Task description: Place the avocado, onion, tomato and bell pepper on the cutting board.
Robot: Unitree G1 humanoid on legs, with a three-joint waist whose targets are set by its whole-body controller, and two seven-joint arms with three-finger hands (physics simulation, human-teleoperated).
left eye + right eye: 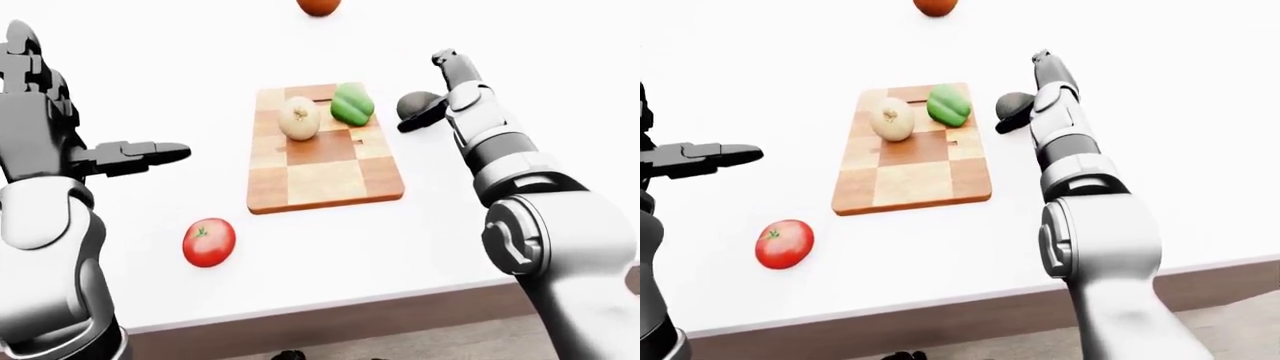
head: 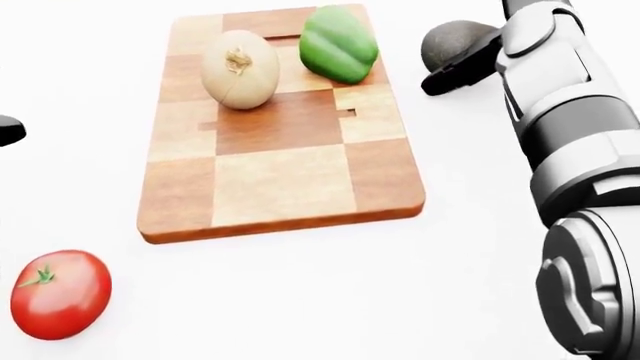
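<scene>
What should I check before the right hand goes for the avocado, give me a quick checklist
1. Onion on cutting board: ok.
2. Bell pepper on board: ok.
3. Avocado on board: not ok, it lies on the white surface off the board's right edge in the head view.
4. Right hand fingers closed round avocado: not yet, the hand is still open.
5. Tomato on board: not ok, it sits lower left of the board.
6. Left hand free: ok, open, holding nothing.
</scene>
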